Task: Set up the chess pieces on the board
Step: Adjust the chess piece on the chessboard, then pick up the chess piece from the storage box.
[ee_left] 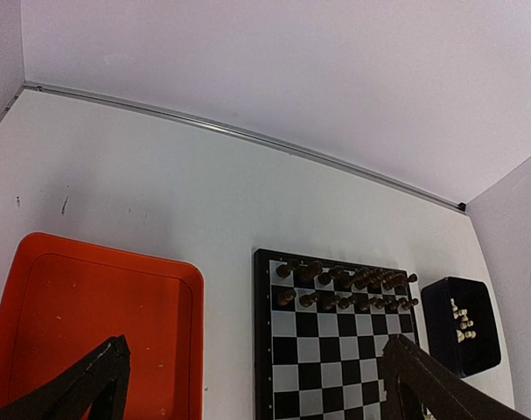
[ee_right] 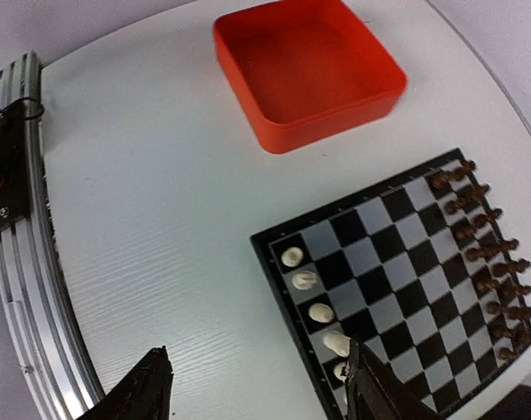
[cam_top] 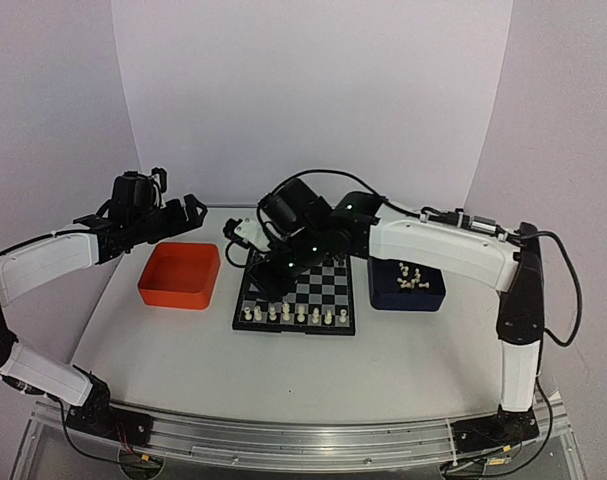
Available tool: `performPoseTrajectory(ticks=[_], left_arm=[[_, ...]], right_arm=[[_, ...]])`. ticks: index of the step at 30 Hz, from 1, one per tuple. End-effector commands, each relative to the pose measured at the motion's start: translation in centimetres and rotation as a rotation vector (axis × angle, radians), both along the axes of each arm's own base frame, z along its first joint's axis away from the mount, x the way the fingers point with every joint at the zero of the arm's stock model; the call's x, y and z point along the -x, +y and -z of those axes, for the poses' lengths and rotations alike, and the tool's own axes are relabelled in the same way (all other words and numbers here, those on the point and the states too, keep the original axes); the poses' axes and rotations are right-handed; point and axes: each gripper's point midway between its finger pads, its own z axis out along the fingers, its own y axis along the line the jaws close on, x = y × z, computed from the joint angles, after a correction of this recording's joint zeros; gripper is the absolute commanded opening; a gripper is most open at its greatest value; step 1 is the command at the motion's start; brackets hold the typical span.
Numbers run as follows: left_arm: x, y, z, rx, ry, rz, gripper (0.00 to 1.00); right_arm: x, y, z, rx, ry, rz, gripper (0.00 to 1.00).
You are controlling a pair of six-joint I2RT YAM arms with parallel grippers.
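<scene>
We see bright, even light and soft shadows on the white table (cam_top: 403,360); wrist views curve at the edges.

Board (ee_right: 405,262): black & pale grey-white checks, black border w/ fine white ticks. Chess pieces (ee_right: 320,312) between the right jaws: cream-white. Other pieces (ee_right: 491,252), beyond those jaws at the board's far edge: dark brown-black. Tray (ee_right: 335,122) ahead of the right jaws: plain orange-red. Second tray (cam_top: 408,298): dark navy. Table (ee_right: 160,219): white, faint grain. Both prs of jaws: black.
</scene>
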Motion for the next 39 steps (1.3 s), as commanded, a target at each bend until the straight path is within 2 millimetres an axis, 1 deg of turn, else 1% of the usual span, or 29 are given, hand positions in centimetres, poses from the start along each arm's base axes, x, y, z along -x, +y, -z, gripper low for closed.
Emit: performPoseTrajectory(ticks=[1, 3, 5, 6, 8, 11, 12, 15, 17, 19, 21, 22, 26, 30, 31, 33, 39], left_arm=[[-0.3, 0.4, -3.5, 0.028, -0.088, -0.016, 1.0], [-0.3, 0.4, -3.6, 0.027, -0.086, -0.018, 1.0], [-0.4, 0.4, -3.5, 0.026, -0.079, -0.022, 1.0], [-0.5, 0.4, -3.4, 0.027, -0.077, -0.024, 1.0], [-0.7, 0.4, -3.3, 0.028, -0.071, -0.029, 1.0], [-1.0, 0.2, -3.0, 0.03, -0.058, -0.034, 1.0], [-1.2, 0.1, -2.9, 0.03, -0.054, -0.033, 1.0], [-1.6, -0.3, -2.6, 0.033, -0.045, -0.019, 1.0], [-1.9, -1.3, -2.4, 0.041, -0.037, 0.025, 1.0], [-1.9, -3.0, -2.1, 0.058, -0.024, 0.118, 1.0], [-1.8, -5.0, -1.5, 0.078, 0.005, 0.227, 1.0], [-1.8, -5.7, -1.3, 0.084, 0.019, 0.263, 1.0], [-1.7, -7.7, 0.8, 0.07, 0.091, 0.343, 1.0], [-0.6, -10.8, 1.9, 0.047, 0.134, 0.474, 1.0], [-0.5, -11.3, 2.5, 0.027, 0.15, 0.478, 1.0], [-0.7, -11.4, 2.9, -0.011, 0.158, 0.453, 1.0], [-1.1, -11.2, 2.4, -0.015, 0.136, 0.416, 1.0]], right_arm=[[-8.0, -10.2, -2.9, -0.068, -0.023, 0.507, 0.79], [-9.6, -14.6, -2.4, -0.079, 0.003, 0.66, 0.86], [-10.7, -19.1, -1.9, -0.078, 0.004, 0.808, 0.93], [-10.9, -21.0, -1.7, -0.075, 0.002, 0.864, 0.97], [-10.8, -23.9, -1.1, -0.075, 0.022, 0.935, 0.98], [-10.6, -27.6, 0.2, -0.106, 0.098, 1.033, 0.98], [-10.4, -28.5, 0.6, -0.115, 0.124, 1.057, 0.98], [-10.1, -30.7, 1.4, -0.127, 0.168, 1.111, 0.98], [-10.0, -32.0, 2.0, -0.129, 0.191, 1.147, 0.98], [-9.8, -32.8, 2.6, -0.14, 0.232, 1.171, 0.97], [-9.7, -33.1, 3.3, -0.145, 0.271, 1.183, 0.97], [-9.7, -33.1, 3.7, -0.144, 0.288, 1.18, 0.96], [-9.5, -33.4, 5.0, -0.122, 0.335, 1.179, 0.96], [-9.3, -33.9, 5.8, -0.116, 0.367, 1.199, 0.95], [-9.2, -34.0, 6.0, -0.113, 0.374, 1.206, 0.95], [-9.0, -34.2, 6.5, -0.106, 0.389, 1.212, 0.95], [-8.9, -34.4, 8.1, -0.084, 0.442, 1.244, 0.94]])
